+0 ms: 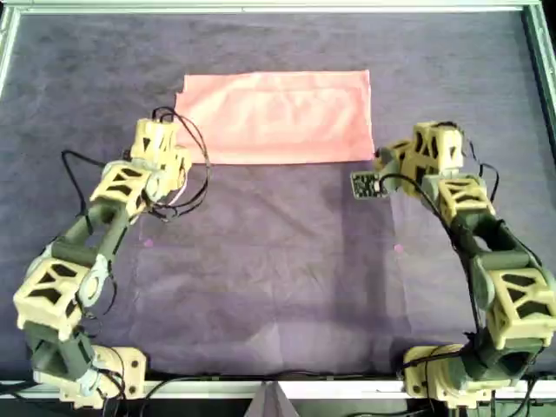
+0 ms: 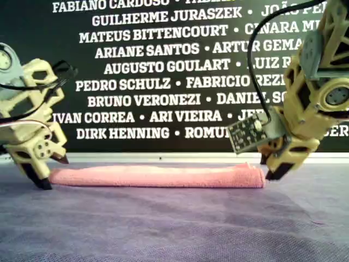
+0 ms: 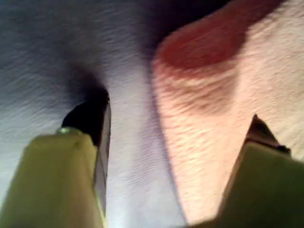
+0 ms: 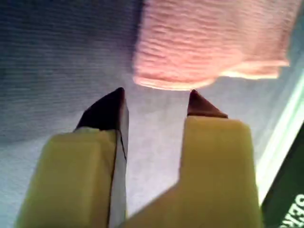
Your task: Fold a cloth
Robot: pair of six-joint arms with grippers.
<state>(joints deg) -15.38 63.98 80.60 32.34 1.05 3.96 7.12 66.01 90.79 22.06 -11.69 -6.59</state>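
Item: the cloth (image 1: 276, 117), salmon-pink, already doubled into a long band, is lying flat on the purple mat (image 1: 278, 287) toward the far edge of the table in the overhead view, with one corner at the overhead view's upper left notched or turned in

Left gripper (image 1: 165, 139): it is being held at the band's end on the overhead view's left; the fingers (image 3: 90, 118) are being kept wide apart, one over bare mat, the other over fabric, with nothing gripped

Right gripper (image 1: 393, 161): it is being held just off the band's near corner on the overhead view's right; the fingers (image 4: 111, 109) are parted to a middling gap, empty, with the cloth edge just ahead of the tips

Risks, as judged:
- only the top layer is likely being caught if the fingers close shallowly, so the existing fold would be pulled open
- mat felt could be pinched along with the fabric where a tip is pressing low
- uneven lifting by the two arms would be skewing the next fold, the band being long and limp

Obscured:
- contact between the left tips and the cloth is being blurred in the left wrist view
- the number of layers cannot be told
- the cloth's left end is being partly covered by the arm in the overhead view
- the circuit board (image 2: 252, 132) beside the right gripper is being shown too small for detail
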